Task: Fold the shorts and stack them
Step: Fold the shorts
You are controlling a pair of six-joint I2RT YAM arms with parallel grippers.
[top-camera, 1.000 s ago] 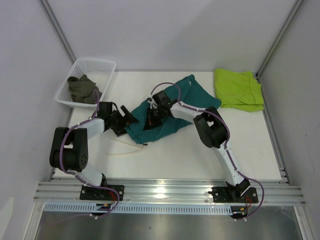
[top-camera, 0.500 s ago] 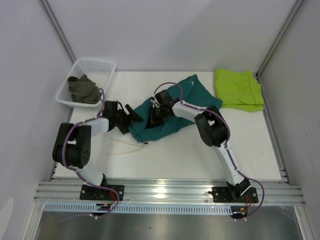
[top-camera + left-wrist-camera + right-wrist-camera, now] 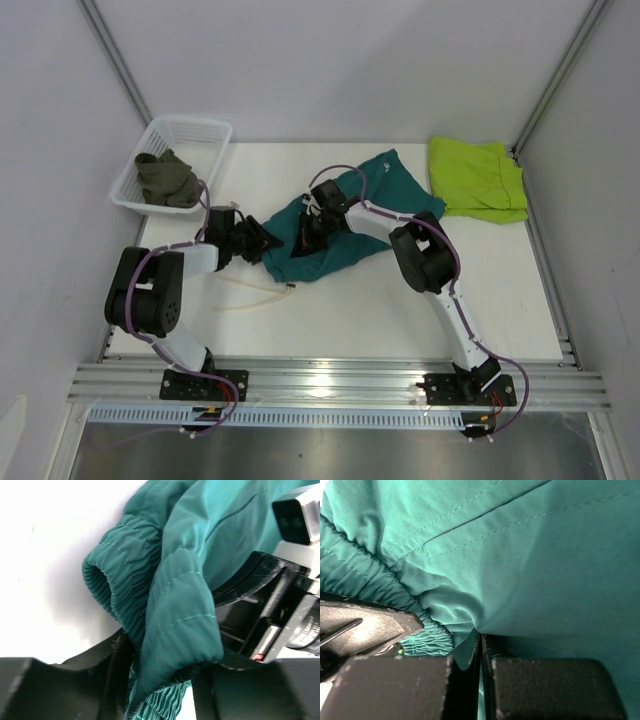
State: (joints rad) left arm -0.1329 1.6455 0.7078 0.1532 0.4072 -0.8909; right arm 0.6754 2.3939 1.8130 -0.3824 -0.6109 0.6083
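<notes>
Three pairs of shorts are in view. The teal shorts [image 3: 385, 190] lie crumpled about the middle of the table [image 3: 400, 310], closer to the far edge than the near one, running slantwise from the far edge down toward the left. The lime shorts [image 3: 478, 180] lie flattened in the far right corner, just beside the teal pair and, as far as we can tell, apart from it. The olive shorts [image 3: 165, 178] sit bunched inside the white basket [image 3: 190, 125] at the far left corner.

Both arms reach to the near-left end of the teal pair. The left gripper [image 3: 262, 240] comes in from the left edge and is closing on the ribbed waistband. In its wrist view we see a thick fold of cloth bulging out between the two black fingers. The right gripper [image 3: 303, 240] sits just beside it, farther from the left edge. Its fingers are pressed nearly together on a thin fold of the same teal cloth, with only a sliver of gap between them. The two grippers are very near each other — each shows in the other's wrist view.

A cream cord [image 3: 270, 290] lies loose on the table toward the near edge, one end close to the teal cloth — we cannot tell whether it is joined to it.
</notes>
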